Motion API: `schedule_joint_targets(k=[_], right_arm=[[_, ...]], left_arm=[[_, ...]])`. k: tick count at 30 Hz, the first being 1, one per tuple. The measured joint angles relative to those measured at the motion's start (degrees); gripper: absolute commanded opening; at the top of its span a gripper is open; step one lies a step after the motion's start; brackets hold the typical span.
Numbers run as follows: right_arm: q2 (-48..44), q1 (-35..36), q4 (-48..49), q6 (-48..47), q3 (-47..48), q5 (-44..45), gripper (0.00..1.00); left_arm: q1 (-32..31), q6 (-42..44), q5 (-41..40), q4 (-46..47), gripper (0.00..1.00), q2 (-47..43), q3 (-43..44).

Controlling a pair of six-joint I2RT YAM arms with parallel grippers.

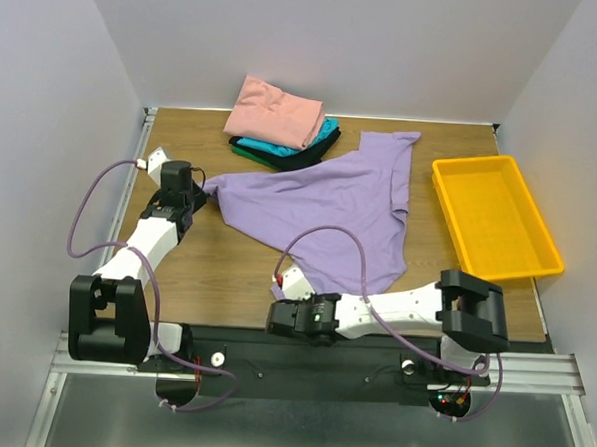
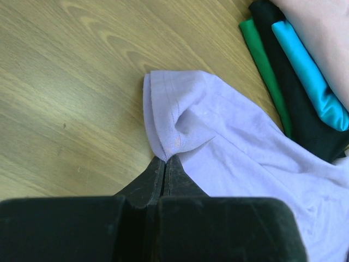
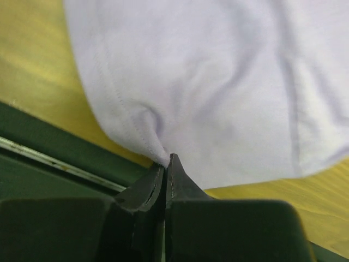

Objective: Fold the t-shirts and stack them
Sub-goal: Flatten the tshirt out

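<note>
Jaws pinched shut on the purple shirt (image 1: pixel 329 210) spread mid-frame, left gripper (image 2: pixel 165 161) at its left tip, right gripper (image 3: pixel 166 161) at the bottom hem, so you lift together, keep it taut, clear of the folded stack (image 1: pixel 283 128) up top.

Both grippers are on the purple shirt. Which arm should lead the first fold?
Probably left. The left gripper is shut on a hemmed corner of the purple shirt, with the body lying beside it to fold onto. The right gripper pinches the hem at the table's front edge.
</note>
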Motion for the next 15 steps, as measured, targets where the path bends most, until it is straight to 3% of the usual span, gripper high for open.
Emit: schedule_joint_targets(k=[6, 10, 15], right_arm=[[-12.8, -6.7, -4.7, 1.8, 0.3, 9.4, 0.0], [-20.7, -19.5, -5.7, 0.5, 4.1, 16.4, 0.0], [-22.9, -35.8, -2.8, -7.2, 10.0, 20.8, 0.0]], left_arm=[[0.0, -0.4, 0.0, -3.3, 0.0, -4.1, 0.1], [0.0, -1.1, -0.3, -4.7, 0.0, -7.7, 1.1], [0.0, -1.3, -0.8, -5.7, 0.0, -7.7, 4.0]])
